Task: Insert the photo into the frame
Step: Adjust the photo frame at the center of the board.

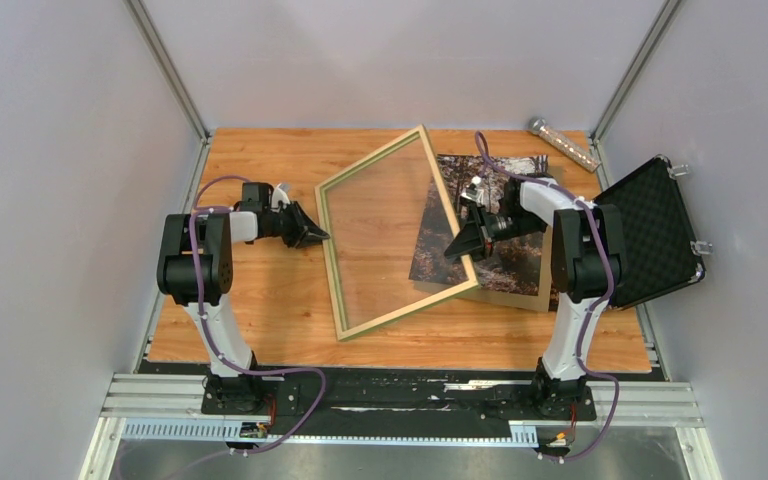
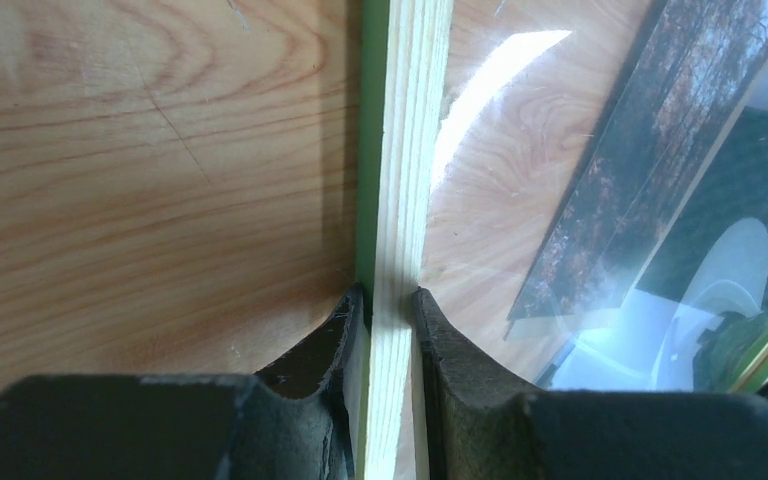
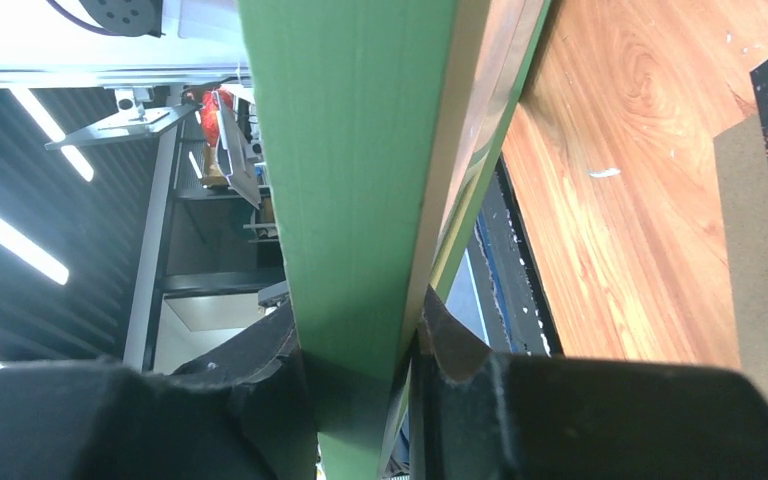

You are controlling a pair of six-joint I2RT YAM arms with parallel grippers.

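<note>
Frame [image 1: 390,240] sits mid-counter, its right rail over the photo [image 1: 508,262]. Left tool [image 1: 318,237] and right tool [image 1: 457,245] each clamp a thin rail. If you move them unevenly, it'll twist and slip out.

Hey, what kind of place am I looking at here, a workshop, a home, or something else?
Probably a robotics lab test cell, not a home: plain grey panel walls box in a wooden tabletop, and two robot arms are bolted to an aluminium rail at its near edge.
</note>
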